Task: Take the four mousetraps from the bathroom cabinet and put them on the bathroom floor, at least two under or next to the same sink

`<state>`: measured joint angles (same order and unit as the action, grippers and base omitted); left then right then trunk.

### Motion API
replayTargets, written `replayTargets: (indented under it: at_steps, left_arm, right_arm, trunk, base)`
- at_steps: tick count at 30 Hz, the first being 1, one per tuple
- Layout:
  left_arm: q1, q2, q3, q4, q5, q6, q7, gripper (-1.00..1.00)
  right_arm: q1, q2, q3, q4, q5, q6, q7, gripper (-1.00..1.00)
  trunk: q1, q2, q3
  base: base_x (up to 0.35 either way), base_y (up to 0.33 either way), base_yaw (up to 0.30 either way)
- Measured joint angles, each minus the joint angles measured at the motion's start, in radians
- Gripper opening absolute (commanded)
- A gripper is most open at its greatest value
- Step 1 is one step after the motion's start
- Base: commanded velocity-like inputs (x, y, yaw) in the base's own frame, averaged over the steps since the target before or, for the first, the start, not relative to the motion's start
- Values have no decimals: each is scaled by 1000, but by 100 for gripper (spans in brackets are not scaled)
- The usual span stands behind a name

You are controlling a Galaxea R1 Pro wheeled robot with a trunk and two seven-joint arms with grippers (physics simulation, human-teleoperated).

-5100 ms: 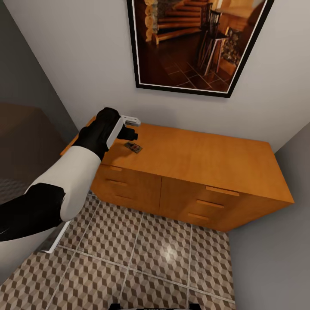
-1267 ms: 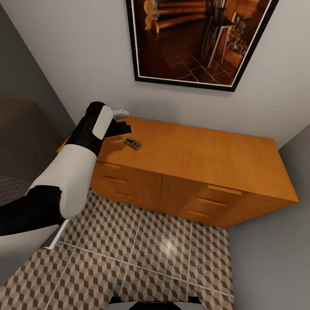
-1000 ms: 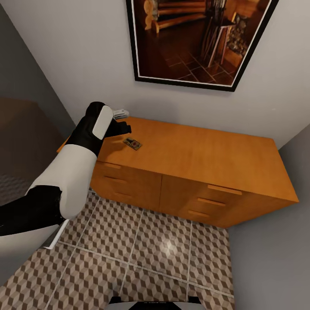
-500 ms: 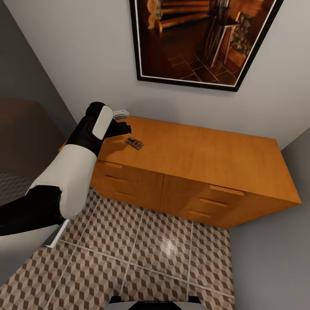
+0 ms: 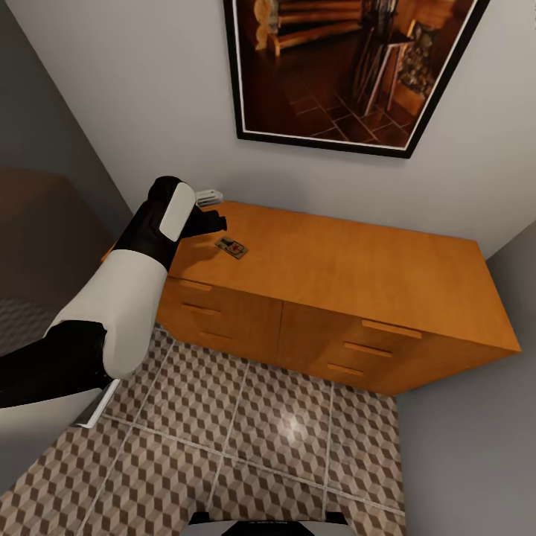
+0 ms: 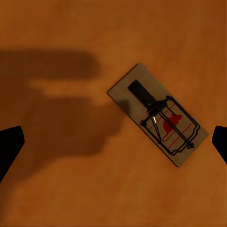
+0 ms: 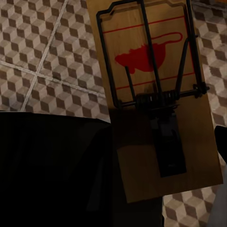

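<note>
Right under the wide-open left gripper (image 6: 113,142) sits one mousetrap (image 6: 157,115) on the cabinet (image 5: 357,260) surface, ungrabbed (the right gripper (image 7: 142,198) already carries another mousetrap (image 7: 158,94) over the bathroom floor (image 7: 38,61)), none visibly placed.

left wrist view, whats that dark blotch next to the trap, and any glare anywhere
Left wrist view: the blotch is a soft-edged shadow on the cabinet top, just touching the mousetrap. Head view: a pale glare spot on the bathroom floor.
</note>
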<state>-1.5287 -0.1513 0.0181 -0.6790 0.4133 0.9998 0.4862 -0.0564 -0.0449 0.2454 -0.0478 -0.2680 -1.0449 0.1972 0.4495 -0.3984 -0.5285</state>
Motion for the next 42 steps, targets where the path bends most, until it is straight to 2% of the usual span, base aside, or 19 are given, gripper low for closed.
replayTargets:
  at_steps: [11,42]
  left_arm:
    - [0,0,0,0,0,0,0,100]
    - [0,0,-1,8,0,0,0,100]
  right_arm:
    - [0,0,0,0,0,0,0,-100]
    - [0,0,-1,0,0,0,0,-100]
  trunk:
    - [0,0,-1]
    - [0,0,-2]
  base:
    - [0,-77,19]
    - [0,-2,5]
